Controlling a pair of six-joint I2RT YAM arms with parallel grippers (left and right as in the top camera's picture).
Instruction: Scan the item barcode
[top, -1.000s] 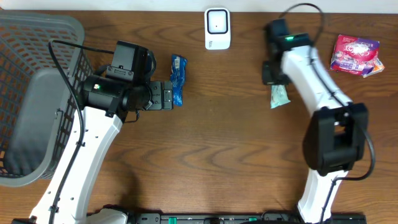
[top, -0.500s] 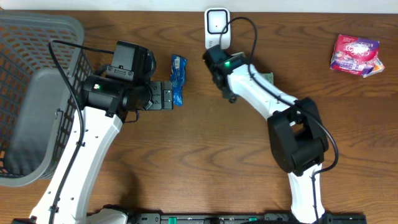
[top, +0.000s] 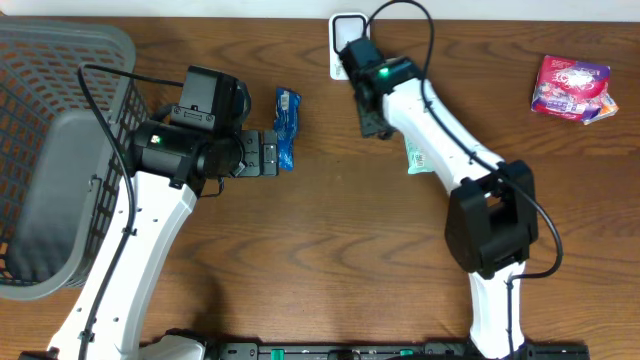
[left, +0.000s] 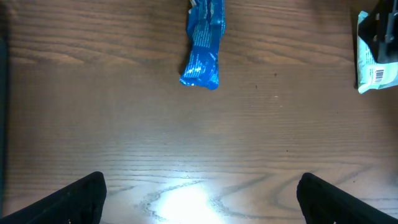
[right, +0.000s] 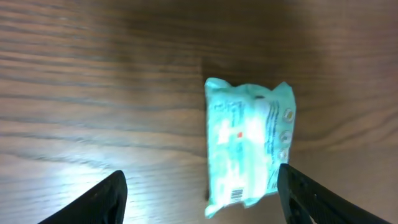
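Released since a second ago, the mint-green packet (top: 421, 158) is now lying flat on the wooden table (top: 330, 260), right of centre and partly under the right forearm. Earlier it was hanging from the right gripper (top: 372, 120) further to the right. Its barcode is showing at the lower corner in the right wrist view, and facing up in the left wrist view as well.

That gripper's jaws are now standing well apart where they were shut a second ago, and they are holding nothing. The right wrist view is showing both fingers (right: 102, 199) clear of the packet. The right arm is reaching up and leftward across the table from its base, with its wrist covering part of the white scanner (top: 337, 35) at the far edge.

The left arm is staying where it was, bent toward the middle. The left gripper (top: 270, 153) is spread as wide as it goes, holding nothing and pointing down at bare table from high above, with a blue packet (top: 287, 128) lying well below and beyond its fingertips.

Counting: two arms, one scanner, one mint-green packet, one blue packet, one red-and-pink packet (top: 570, 88) at the far right, and one grey basket (top: 60, 60) at the left edge.
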